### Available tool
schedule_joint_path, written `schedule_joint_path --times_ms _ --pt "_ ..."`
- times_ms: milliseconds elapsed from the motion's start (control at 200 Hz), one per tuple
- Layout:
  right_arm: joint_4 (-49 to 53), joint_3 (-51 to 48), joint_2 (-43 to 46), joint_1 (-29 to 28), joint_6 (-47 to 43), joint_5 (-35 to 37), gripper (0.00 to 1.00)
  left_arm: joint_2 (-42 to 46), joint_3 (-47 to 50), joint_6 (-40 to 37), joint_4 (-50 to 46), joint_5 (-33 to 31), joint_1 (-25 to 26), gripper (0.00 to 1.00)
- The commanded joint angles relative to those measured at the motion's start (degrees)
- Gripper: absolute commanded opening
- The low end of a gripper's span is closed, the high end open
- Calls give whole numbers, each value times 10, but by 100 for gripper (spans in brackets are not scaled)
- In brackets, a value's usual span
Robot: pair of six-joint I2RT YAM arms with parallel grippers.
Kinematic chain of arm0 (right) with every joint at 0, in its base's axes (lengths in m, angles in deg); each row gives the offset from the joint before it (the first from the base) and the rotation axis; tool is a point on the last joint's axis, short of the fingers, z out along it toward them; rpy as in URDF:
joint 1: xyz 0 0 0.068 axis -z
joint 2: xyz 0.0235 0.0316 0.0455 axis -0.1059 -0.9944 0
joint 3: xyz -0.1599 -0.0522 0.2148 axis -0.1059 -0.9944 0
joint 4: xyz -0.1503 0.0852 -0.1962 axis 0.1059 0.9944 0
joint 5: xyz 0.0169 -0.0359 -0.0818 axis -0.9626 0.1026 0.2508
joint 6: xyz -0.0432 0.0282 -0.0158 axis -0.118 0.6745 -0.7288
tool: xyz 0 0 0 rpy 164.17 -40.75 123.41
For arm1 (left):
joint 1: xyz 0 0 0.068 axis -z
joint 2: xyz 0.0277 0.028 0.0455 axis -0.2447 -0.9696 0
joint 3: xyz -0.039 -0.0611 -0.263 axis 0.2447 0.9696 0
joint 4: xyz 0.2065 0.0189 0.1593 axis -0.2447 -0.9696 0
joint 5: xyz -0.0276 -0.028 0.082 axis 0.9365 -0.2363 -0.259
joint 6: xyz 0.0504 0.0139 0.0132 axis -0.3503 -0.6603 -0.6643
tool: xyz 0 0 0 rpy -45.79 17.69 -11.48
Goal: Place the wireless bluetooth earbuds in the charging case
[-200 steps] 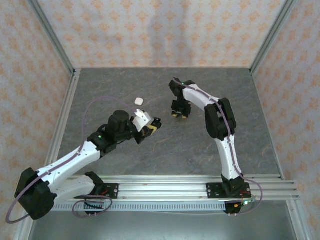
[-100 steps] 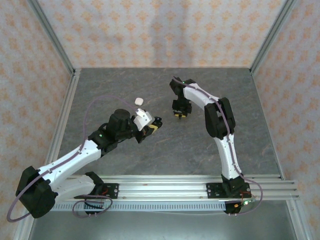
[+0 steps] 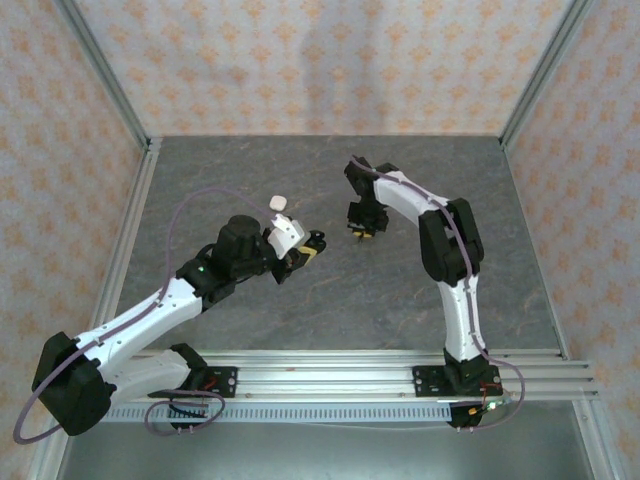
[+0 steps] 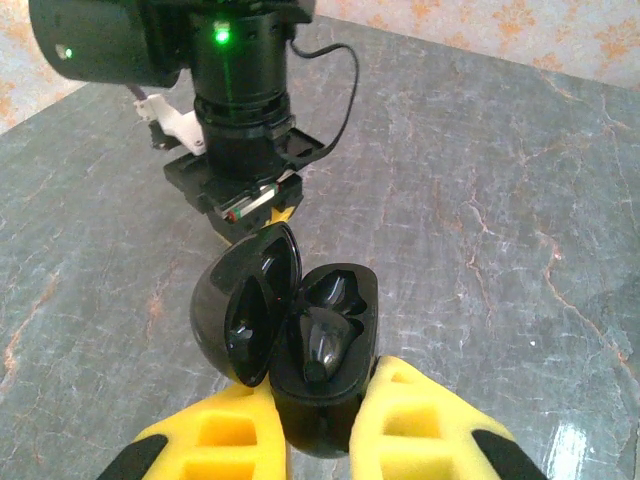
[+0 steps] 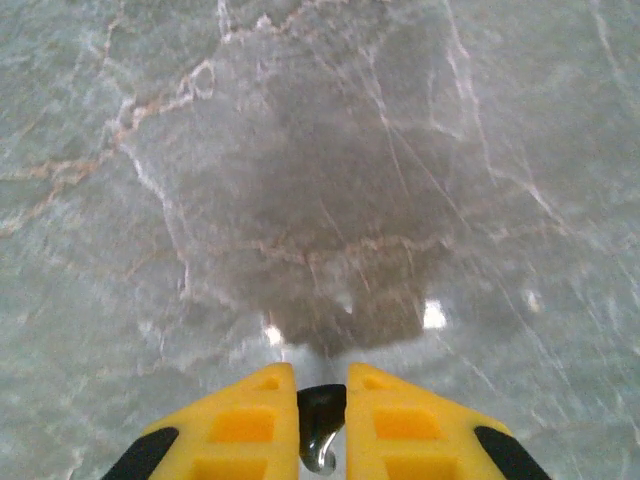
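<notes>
My left gripper (image 4: 322, 440) is shut on the black charging case (image 4: 322, 385), whose lid (image 4: 243, 305) stands open to the left. One black earbud (image 4: 322, 345) lies in the nearer slot; the farther slot (image 4: 335, 288) looks empty. In the top view the left gripper (image 3: 306, 250) holds the case mid-table. My right gripper (image 5: 322, 400) is shut on a second black earbud (image 5: 322, 425), pinched between the yellow fingers above bare table. From above, the right gripper (image 3: 362, 232) hangs a short way right of the case. The white earbuds are out of view.
A small white rounded piece (image 3: 279, 203), apparently a case, lies behind the left gripper. The right arm's wrist (image 4: 240, 100) faces the left wrist camera just beyond the open case. Grey marble table (image 3: 330, 290) stretches all round, with walls at its edges.
The left gripper has carried the case slightly up and right, toward the right gripper. The right gripper has shifted only a little.
</notes>
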Motion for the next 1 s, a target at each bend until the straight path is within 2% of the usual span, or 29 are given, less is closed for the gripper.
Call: schedule_joint_path --times_ms 0,95,275,555,796,991 --pt "-38 -31 77 -3 27 12 14 1 -16 12 20 15 -2 0" --pt "-64 -63 131 -13 37 36 12 2 -16 27 32 18 -2 0" --pt "-76 -85 240 -56 31 131 11 5 -13 56 64 20 0 0" --pt "-139 -124 396 -154 23 243 10 1 -28 67 87 3 4 0" --pt "-182 -123 452 -220 7 253 10 -3 -50 77 96 -5 4 0" --pt "-265 -177 493 -257 24 234 10 -3 -47 99 123 -11 5 0"
